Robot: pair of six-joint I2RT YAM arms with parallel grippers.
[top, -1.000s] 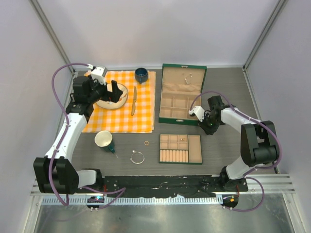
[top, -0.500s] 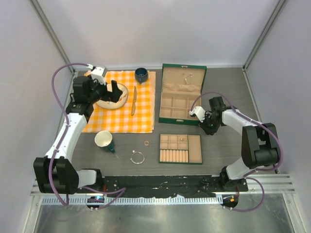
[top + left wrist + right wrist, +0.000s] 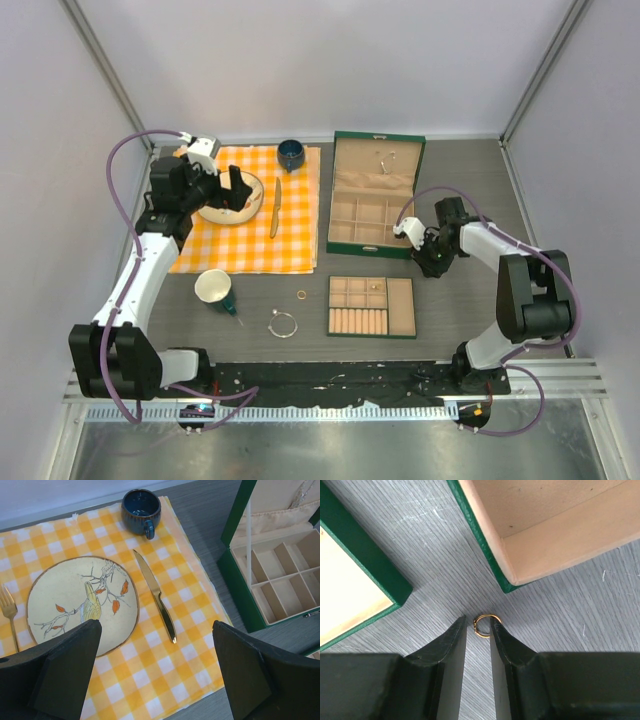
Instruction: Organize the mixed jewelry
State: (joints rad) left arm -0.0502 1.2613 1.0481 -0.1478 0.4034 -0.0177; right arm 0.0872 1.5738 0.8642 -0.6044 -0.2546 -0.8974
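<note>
The orange-and-white checked cloth (image 3: 250,245) covers the far left of the grey wood-grain tabletop (image 3: 460,310). On the cloth, the round painted ceramic plate (image 3: 82,605) lies between the gold metal fork (image 3: 9,607) on its left and the gold metal knife (image 3: 275,207) on its right. The dark blue ceramic mug (image 3: 291,153) stands behind the knife.

The green beige-lined open box (image 3: 345,232) sits right of the cloth, with the green compartment tray (image 3: 400,293) before it. Left of the tray lie the small gold ring (image 3: 301,295) and, nearer, the thin silver wire bangle (image 3: 283,324). A second small gold ring (image 3: 483,625) lies at the right hand's (image 3: 478,622) fingertips, between box and tray corners.

The right gripper (image 3: 428,264) has stayed in place at the counter (image 3: 470,310). Its arm stayed still too.
</note>
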